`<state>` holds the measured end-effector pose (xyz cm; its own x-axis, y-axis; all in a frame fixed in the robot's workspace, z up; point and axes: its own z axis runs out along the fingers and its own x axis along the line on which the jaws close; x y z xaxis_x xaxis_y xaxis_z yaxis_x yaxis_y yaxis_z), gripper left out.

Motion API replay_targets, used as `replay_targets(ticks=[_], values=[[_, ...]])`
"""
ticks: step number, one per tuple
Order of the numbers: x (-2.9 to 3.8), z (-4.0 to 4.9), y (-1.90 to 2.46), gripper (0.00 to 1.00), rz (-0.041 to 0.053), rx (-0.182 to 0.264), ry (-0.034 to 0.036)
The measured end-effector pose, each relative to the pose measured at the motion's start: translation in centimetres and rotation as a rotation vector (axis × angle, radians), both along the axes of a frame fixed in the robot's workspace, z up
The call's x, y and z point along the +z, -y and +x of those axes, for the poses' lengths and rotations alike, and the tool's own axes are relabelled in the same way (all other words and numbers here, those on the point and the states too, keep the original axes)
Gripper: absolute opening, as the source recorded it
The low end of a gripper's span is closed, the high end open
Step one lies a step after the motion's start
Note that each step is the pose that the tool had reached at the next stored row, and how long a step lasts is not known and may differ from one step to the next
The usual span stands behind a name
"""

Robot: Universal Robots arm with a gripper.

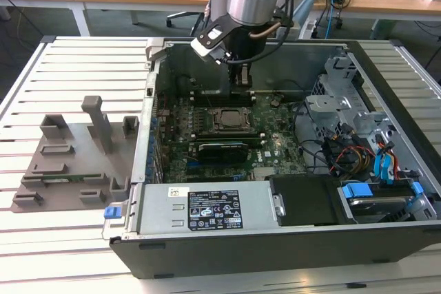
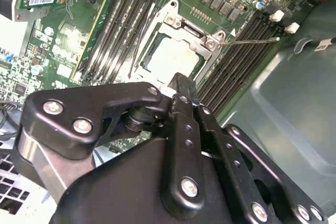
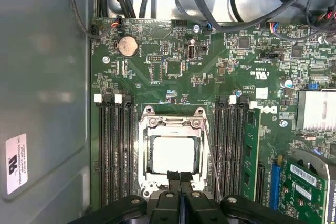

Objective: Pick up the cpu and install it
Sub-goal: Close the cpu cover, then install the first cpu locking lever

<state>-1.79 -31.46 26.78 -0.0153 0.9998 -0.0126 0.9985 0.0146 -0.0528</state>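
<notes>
The cpu (image 3: 174, 154) is seated in the socket frame (image 3: 172, 124) on the motherboard (image 3: 220, 77), its silvery-white top plate showing through the frame's square opening in both wrist views. The socket sits between two banks of memory slots (image 3: 113, 150), roughly mid-board, inside the open computer case (image 1: 386, 53).

The gripper (image 3: 180, 182) is clenched, its two black fingertips pressed together with nothing between them. In the first wrist view the fingertips overlap the near edge of the socket frame, just beside the cpu's near edge; whether they touch the frame or hang above it cannot be told. In the second wrist view the gripper (image 2: 181, 85) reaches the same edge of the cpu (image 2: 173, 59).

In the exterior view the gripper (image 1: 239, 82) hangs inside the case, over the board near the case's far wall, with the socket frame (image 1: 229, 118) just nearer the camera.

A grey plastic tray (image 1: 76, 163) with upright blocks lies on the slatted table (image 1: 41, 239), beside the case at the exterior view's left.
</notes>
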Motion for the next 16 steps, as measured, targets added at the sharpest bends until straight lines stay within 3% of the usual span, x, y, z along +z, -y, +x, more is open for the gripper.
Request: replay_targets(ticks=[14,15,16], values=[[0.01,0.00,0.00,0.11,0.0008,0.000,-0.0001],[0.01,0.00,0.01,0.11,0.0008,0.004,-0.0001],[0.01,0.00,0.01,0.11,0.0008,0.053,-0.0001]])
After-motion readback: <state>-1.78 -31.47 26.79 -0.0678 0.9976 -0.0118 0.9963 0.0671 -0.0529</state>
